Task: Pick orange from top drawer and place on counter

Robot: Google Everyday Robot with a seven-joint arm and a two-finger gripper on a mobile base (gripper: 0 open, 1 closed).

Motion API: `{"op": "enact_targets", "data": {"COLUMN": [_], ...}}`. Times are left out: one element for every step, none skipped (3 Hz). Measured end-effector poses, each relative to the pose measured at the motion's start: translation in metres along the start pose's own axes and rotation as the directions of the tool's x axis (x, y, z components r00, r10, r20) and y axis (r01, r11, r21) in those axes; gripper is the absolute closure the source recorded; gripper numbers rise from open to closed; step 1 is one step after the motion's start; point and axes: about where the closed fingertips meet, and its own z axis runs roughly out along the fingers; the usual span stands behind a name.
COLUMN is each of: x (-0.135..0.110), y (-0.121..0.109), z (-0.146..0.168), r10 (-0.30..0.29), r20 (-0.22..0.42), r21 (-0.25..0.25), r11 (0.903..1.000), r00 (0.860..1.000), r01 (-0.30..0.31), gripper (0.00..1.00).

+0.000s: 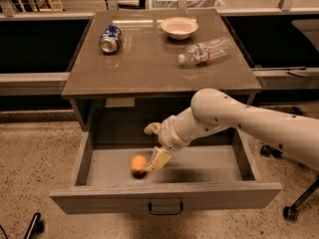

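As seen from above and in front: top drawer [99, 199] pulled well out from under the bench [149, 73], with a small dark handle [165, 208] at the middle of its front panel. Orange [139, 164] lying on the drawer floor, left of middle and close to the front wall.

End effector [147, 149] down inside the drawer, just right of the orange, fingers spread wide apart. Lower finger [158, 159] slanting down and to the left, tip touching or all but touching the right side of the fruit. Upper finger [151, 128] pointing left, higher up and clear of the orange. Fruit beside the lower tip rather than in the gap, not pinched.

White arm [239, 121] coming in from the right edge, elbow just below the front edge of the bench, wrist bent down into the drawer.

On the bench top: soda can [109, 39] on its side at the back left; white bowl [179, 27] upright at the back, right of middle; clear plastic bottle [205, 50] on its side toward the right, cap end pointing front-left. Bowl and bottle close together, the can well apart from them.

Speckled floor [35, 158] around the cabinet, and a dark caster [290, 212] at the lower right.
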Motion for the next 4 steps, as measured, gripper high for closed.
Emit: {"op": "enact_targets", "data": {"x": [0.008,0.016,0.012,-0.016], "y": [-0.005,-0.001,0.003,0.006], "z": [0.023,0.055,0.074,0.073], "r10": [0.015,0.049,0.058,0.016], "r20": [0.015,0.077,0.112,0.187], "r21": [-0.015,-0.041,-0.071,-0.096], "r11": [0.9998,0.9981,0.9962,0.9954], "r00": [1.000,0.996,0.992,0.982], "r01": [-0.015,-0.046,-0.050,0.002], "gripper": [0.21,0.23,0.45,0.69]}}
